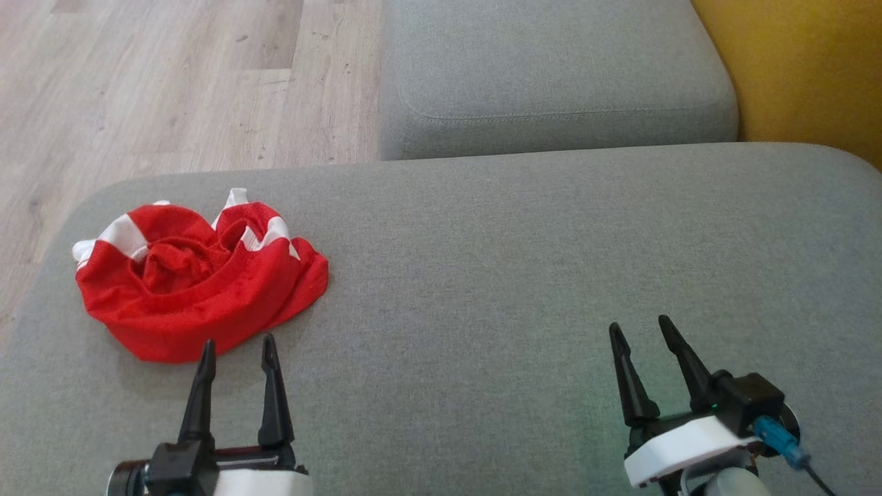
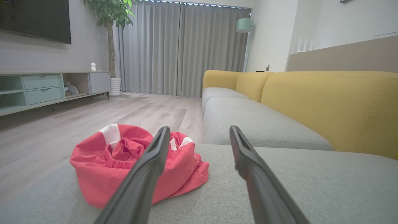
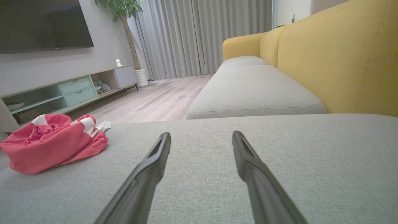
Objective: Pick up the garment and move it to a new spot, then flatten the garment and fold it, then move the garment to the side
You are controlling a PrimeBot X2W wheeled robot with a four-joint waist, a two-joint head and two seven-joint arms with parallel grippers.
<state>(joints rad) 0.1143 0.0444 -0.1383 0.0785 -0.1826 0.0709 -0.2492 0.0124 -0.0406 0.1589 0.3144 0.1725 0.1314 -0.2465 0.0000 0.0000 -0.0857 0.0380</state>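
A crumpled red garment (image 1: 200, 282) with white stripes lies bunched on the left part of the grey cushion (image 1: 524, 275). My left gripper (image 1: 238, 346) stands open just in front of the heap's near edge, fingers apart and holding nothing. From the left wrist the garment (image 2: 105, 168) lies ahead and to the left, partly behind my left finger, and the left gripper (image 2: 199, 132) points past its right side. My right gripper (image 1: 639, 329) is open over bare cushion at the lower right, far from the cloth. The right wrist view has the garment (image 3: 49, 146) at far left and the right gripper (image 3: 201, 137) empty.
A second grey seat cushion (image 1: 551, 76) lies beyond, with a yellow backrest (image 1: 806, 69) along the right. Wooden floor (image 1: 158, 83) drops off past the cushion's left and far edges. A low TV cabinet (image 2: 46, 87), a potted plant and curtains stand across the room.
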